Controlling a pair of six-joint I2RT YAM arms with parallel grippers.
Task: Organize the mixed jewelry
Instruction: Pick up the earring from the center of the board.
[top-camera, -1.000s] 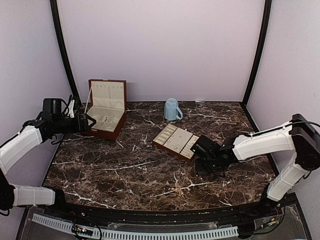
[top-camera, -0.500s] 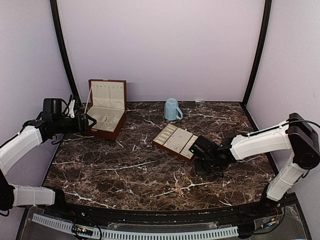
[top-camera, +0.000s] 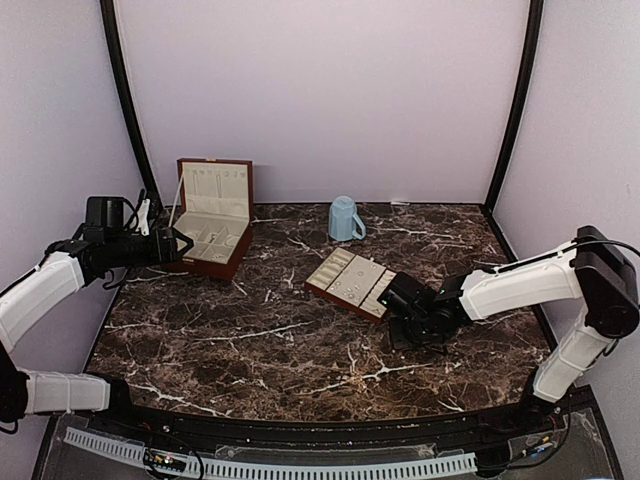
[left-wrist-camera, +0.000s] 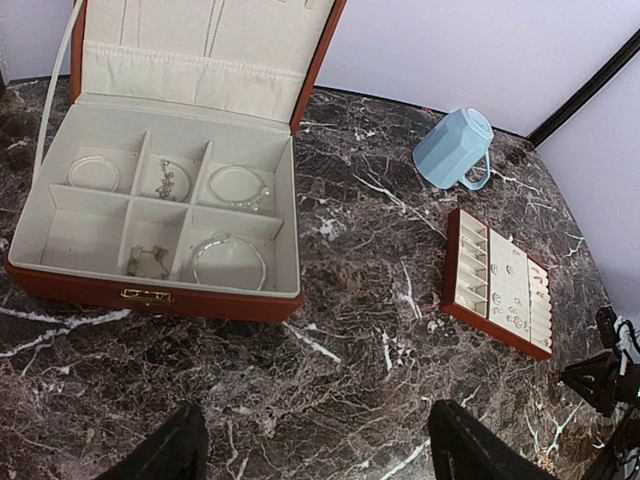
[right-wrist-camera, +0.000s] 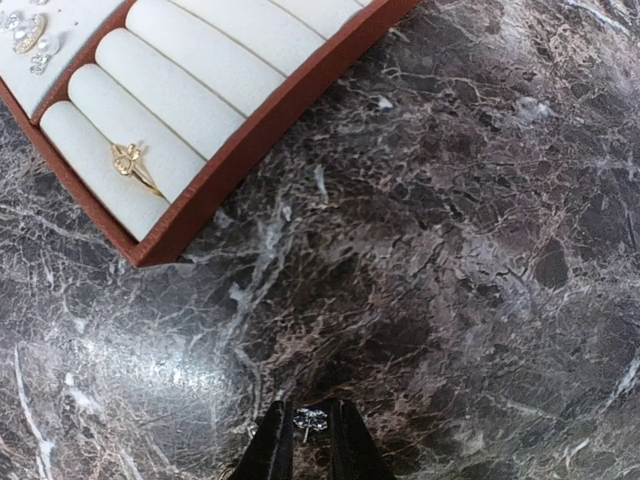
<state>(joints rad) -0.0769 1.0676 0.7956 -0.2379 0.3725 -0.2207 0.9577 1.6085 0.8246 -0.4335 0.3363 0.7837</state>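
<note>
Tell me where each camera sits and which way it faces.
Top external: high behind the robot, facing down and forward over the table; left pincer and right pincer show.
Left wrist: raised at the table's left, looking down across the open wooden box, mug and tray; its two spread fingers show.
Right wrist: low over the table, facing down by the tray's corner; its fingertips pinch a silvery piece.
Shared: top and left wrist both show box, mug and tray.

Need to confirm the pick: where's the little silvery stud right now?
Right wrist view, bottom centre: the silvery stud sits between the right gripper's fingertips, over bare marble off the tray's near corner.
</note>
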